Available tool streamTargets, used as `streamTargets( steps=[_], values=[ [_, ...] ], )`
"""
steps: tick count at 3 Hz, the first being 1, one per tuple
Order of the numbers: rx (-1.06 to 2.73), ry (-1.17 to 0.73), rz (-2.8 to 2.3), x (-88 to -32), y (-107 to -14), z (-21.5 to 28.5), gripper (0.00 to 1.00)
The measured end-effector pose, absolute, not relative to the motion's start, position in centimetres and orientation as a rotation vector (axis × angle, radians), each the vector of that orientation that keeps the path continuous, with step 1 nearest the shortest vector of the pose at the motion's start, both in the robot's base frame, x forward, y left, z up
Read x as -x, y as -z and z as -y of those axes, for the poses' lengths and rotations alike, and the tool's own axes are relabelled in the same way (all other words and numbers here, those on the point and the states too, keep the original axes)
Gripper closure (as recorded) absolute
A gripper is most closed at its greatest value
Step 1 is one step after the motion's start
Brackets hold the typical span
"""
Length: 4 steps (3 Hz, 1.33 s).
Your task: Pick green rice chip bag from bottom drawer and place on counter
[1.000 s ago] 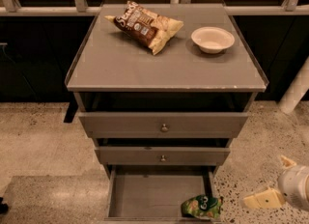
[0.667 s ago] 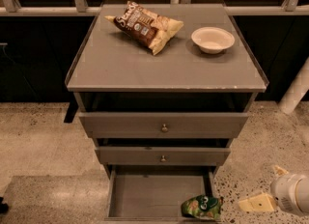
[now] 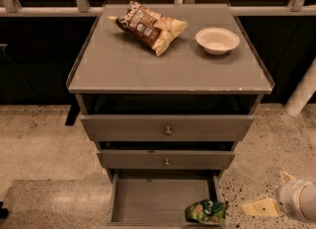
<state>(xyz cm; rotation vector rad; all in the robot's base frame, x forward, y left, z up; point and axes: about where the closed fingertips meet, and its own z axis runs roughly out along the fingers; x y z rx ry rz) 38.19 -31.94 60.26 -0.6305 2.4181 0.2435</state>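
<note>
The green rice chip bag (image 3: pixel 206 211) lies in the front right corner of the open bottom drawer (image 3: pixel 148 198). My gripper (image 3: pixel 274 192) hangs over the floor to the right of the drawer, at about the bag's level and apart from it. Its two pale fingers are spread, and it holds nothing. The counter (image 3: pixel 148 65) is the grey top of the cabinet, above the drawers.
A brown-and-cream chip bag (image 3: pixel 148 25) and a white bowl (image 3: pixel 217 40) sit at the back of the counter. Two knobbed drawers (image 3: pixel 168 130) above the bottom one stand slightly pulled out. Speckled floor surrounds the cabinet, and a white post (image 3: pixel 301 97) stands at the right.
My gripper has dropped a little lower and shifted slightly left toward the drawer. The green bag and the things on the counter have not moved.
</note>
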Motion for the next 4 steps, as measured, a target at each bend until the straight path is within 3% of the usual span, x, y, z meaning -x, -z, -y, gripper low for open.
streamTargets(
  steps=[1, 3, 4],
  values=[
    [0.546, -0.296, -2.365, -39.2, -59.1, 31.2, 0.00],
    [0.556, -0.610, -2.294, -39.7, -48.1, 26.7, 0.00],
    [0.541, -0.644, -2.300, -39.3, -46.9, 26.0, 0.00]
  ],
)
